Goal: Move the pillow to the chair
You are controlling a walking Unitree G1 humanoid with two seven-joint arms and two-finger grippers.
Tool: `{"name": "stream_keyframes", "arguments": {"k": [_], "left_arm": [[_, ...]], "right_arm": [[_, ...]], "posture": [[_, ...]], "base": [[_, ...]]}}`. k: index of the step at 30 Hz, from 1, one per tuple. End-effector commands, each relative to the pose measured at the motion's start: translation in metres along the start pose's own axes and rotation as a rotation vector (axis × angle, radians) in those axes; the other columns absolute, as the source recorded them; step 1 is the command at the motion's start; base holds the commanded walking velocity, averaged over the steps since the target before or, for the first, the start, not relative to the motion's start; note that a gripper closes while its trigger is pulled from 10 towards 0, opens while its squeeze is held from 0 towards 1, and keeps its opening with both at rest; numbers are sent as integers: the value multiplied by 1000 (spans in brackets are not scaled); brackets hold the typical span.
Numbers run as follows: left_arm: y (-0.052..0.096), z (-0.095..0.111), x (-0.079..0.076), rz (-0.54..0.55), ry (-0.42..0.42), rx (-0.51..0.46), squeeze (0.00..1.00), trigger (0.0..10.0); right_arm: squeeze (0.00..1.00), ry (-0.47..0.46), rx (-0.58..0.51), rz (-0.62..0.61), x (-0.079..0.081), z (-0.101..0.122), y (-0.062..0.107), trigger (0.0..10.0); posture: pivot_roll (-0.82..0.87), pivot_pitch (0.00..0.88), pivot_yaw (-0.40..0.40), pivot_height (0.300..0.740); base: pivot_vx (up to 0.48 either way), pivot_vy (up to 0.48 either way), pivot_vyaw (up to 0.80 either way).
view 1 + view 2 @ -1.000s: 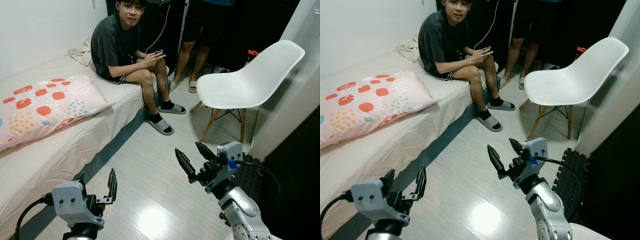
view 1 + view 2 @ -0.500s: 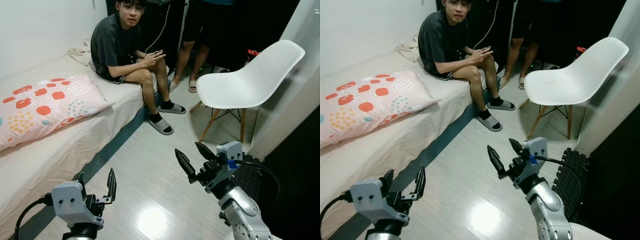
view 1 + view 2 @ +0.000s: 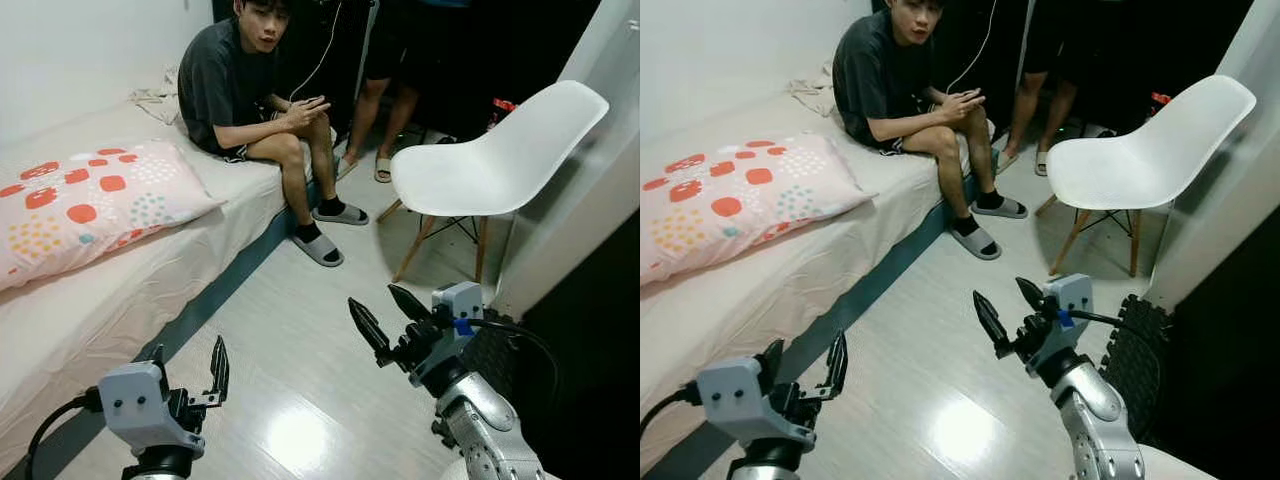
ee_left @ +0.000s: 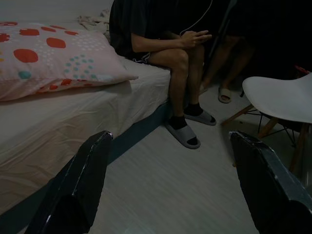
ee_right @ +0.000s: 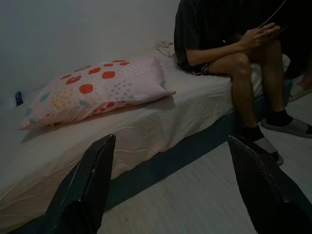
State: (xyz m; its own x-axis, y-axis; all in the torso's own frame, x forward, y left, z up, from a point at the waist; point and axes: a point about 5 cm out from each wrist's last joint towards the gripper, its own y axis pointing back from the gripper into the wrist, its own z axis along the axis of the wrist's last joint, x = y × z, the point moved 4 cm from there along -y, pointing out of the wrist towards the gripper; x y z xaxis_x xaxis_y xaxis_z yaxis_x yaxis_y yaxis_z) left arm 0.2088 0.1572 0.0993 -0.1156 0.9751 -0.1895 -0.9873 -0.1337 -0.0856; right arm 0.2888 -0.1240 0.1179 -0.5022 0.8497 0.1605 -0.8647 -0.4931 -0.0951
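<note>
Right hand (image 3: pixel 392 318) hangs over the floor (image 3: pixel 300 330) at five o'clock, fingers spread wide, nothing in them. Left hand (image 3: pixel 190 365) sits low at seven o'clock, fingers apart and empty too. The pillow (image 3: pixel 90 205) lies on the bed (image 3: pixel 120 300) at ten o'clock, beside a seated person (image 3: pixel 250 100). The white chair (image 3: pixel 490 165) stands at two o'clock, well apart from it.

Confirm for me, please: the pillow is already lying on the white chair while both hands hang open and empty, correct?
Not quite. The pillow lies on the bed, as the left eye view shows; the white chair holds nothing. Both the left hand and right hand are open and empty.
</note>
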Motion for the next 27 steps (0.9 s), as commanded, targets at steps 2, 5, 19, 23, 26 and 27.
{"name": "stream_keyframes", "arguments": {"k": [2,5,19,23,26,27], "left_arm": [[3,-5,-10,9,46,21,0,10000],[2,-6,-10,6,45,25,0,10000],[-16,-104,19,-11,8,342,0,10000],[7,-162,66,153,9,617,0,10000],[17,-175,77,204,13,698,0,10000],[24,-182,81,225,15,745,0,10000]], "right_arm": [[0,-8,7,14,1,-1,0,10000],[0,-10,11,15,1,-2,0,10000],[0,70,503,-190,-51,-116,6,10000],[0,124,746,-255,-64,-157,39,10000],[0,141,823,-260,-64,-168,49,10000],[0,164,871,-252,-62,-175,54,10000]], "posture": [[-22,90,-113,740],[-22,87,-111,740],[-22,47,-106,740],[-12,41,-103,740],[-16,27,-99,740],[-12,24,-102,740]], "base": [[0,0,0],[0,0,0],[0,0,0],[0,0,0],[0,0,0],[0,0,0]]}}
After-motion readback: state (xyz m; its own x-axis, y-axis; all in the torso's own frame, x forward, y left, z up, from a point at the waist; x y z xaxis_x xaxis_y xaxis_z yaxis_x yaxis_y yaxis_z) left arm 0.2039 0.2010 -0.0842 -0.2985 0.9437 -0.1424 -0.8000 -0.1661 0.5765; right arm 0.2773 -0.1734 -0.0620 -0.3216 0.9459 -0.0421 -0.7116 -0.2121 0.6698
